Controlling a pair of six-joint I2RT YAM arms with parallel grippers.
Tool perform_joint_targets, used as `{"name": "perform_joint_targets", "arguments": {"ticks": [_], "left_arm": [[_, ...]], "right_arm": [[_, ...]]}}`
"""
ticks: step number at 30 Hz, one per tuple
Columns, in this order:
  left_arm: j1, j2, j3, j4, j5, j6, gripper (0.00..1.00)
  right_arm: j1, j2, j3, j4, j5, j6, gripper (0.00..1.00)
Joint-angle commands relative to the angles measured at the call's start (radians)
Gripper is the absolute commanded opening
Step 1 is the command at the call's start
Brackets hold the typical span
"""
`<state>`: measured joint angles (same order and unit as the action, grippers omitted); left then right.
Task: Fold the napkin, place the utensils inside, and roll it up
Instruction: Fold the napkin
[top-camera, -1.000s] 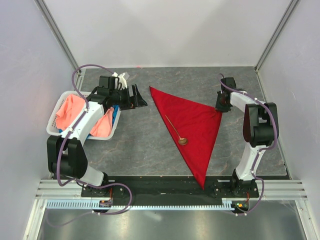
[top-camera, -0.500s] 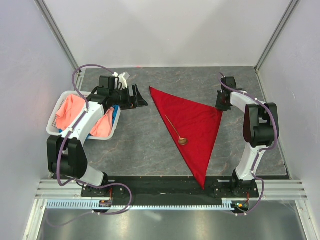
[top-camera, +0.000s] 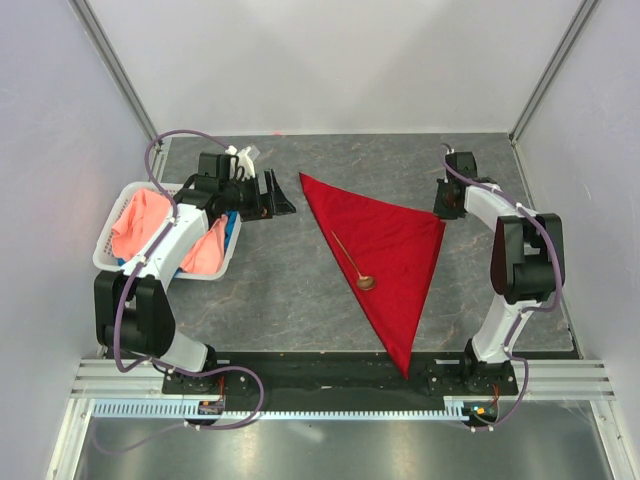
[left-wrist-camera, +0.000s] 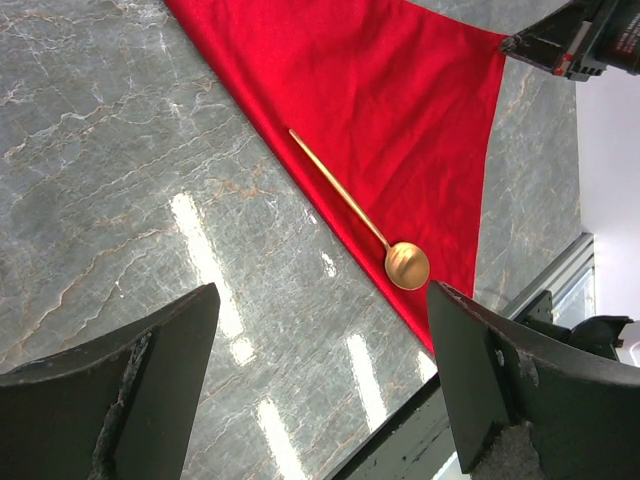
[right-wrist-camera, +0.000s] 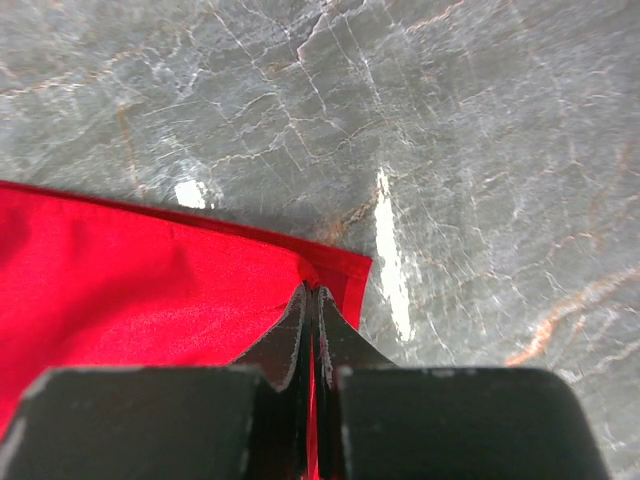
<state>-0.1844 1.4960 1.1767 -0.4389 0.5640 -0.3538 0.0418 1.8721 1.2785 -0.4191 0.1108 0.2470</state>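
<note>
The deep red napkin (top-camera: 385, 245) lies folded into a triangle in the middle of the table, one tip at the near edge. It also shows in the left wrist view (left-wrist-camera: 400, 110) and the right wrist view (right-wrist-camera: 130, 280). The copper-brown spoon (top-camera: 352, 265) lies on its left edge, bowl toward me; the left wrist view shows it too (left-wrist-camera: 360, 220). My right gripper (top-camera: 447, 203) is shut on the napkin's right corner, red cloth pinched between its fingers (right-wrist-camera: 285, 340). My left gripper (top-camera: 272, 192) is open and empty, above the table left of the napkin's far tip.
A white basket (top-camera: 110, 262) at the left holds salmon-pink cloths (top-camera: 140, 222) and a blue cloth (top-camera: 232, 222). Grey marble tabletop (top-camera: 270, 280) surrounds the napkin. Enclosure walls stand on three sides. A black rail (top-camera: 320, 368) runs along the near edge.
The right arm has risen slightly, its gripper now closed on the napkin corner. The left arm, napkin and spoon have not visibly moved.
</note>
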Motion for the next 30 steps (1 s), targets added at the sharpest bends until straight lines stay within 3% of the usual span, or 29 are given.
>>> {"name": "perform_joint_targets", "arguments": {"ticks": [1, 30], "left_arm": [[0.005, -0.022, -0.006, 0.034, 0.039, 0.006, 0.91], [0.005, -0.031, -0.012, 0.039, 0.042, 0.007, 0.91]], "right_arm": [[-0.003, -0.062, -0.021, 0.005, 0.018, 0.000, 0.00], [-0.005, -0.004, -0.033, -0.010, 0.081, -0.031, 0.00]]}}
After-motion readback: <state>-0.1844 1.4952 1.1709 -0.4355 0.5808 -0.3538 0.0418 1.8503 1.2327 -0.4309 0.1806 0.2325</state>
